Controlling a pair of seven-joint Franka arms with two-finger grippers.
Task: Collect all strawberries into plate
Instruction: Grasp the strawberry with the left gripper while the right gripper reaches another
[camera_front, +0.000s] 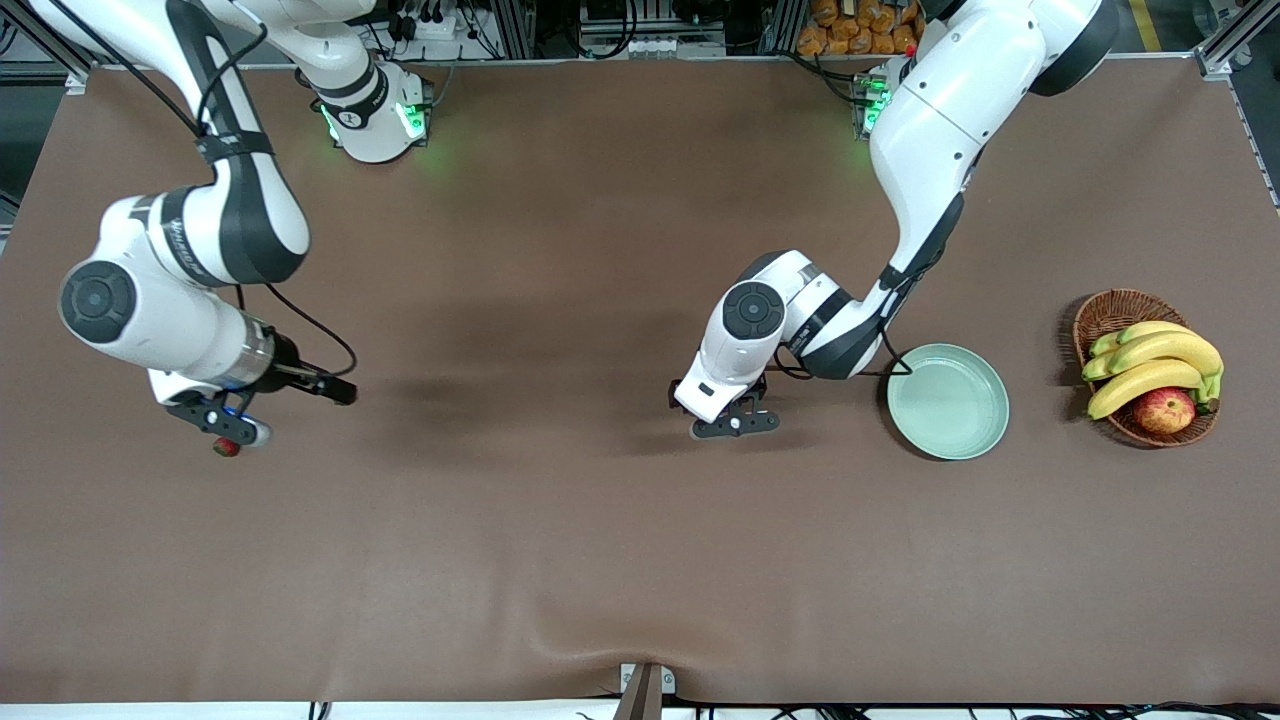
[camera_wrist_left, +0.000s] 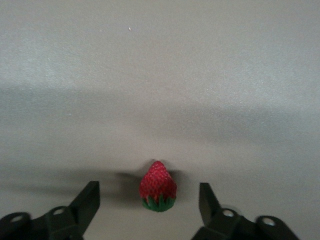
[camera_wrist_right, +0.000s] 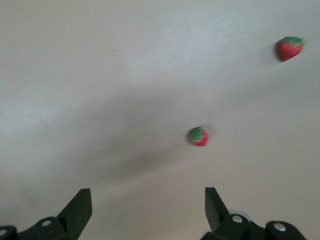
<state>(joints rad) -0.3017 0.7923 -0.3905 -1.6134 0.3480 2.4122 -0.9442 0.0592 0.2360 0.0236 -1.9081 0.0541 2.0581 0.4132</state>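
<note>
Three strawberries: all on the brown table (camera_front: 560, 560), none on the plate (camera_front: 950, 420).
Strawberry at left gripper: lies on the table between the left gripper's (camera_wrist_left: 150, 200) fingers (camera_wrist_left: 89, 199), clear gap on each side, red tip pointing away from the wrist, green cap toward it (camera_wrist_left: 158, 187). Hidden under the arm in the front view.
Left gripper: down at the table (camera_front: 735, 425), jaws apart and straddling the berry, not touching it, nothing held.
Strawberries at right gripper: two show in the right wrist view, one ahead of the jaws (camera_wrist_right: 198, 136), one farther out (camera_wrist_right: 289, 48). Both blurred. Only one shows in the front view, just beside the right gripper's fingertips (camera_front: 226, 447).
Right gripper: high over the table toward the right arm's end (camera_front: 222, 425), jaws wide apart (camera_wrist_right: 148, 210), nothing between them.
Plate: mint green, just beside the left gripper toward the left arm's end, nothing on it. A black cable from the left arm crosses its rim.
Basket: wicker (camera_front: 1110, 310), past the plate toward the left arm's end, holds bananas (camera_front: 1150, 365) and an apple (camera_front: 1165, 410).
</note>
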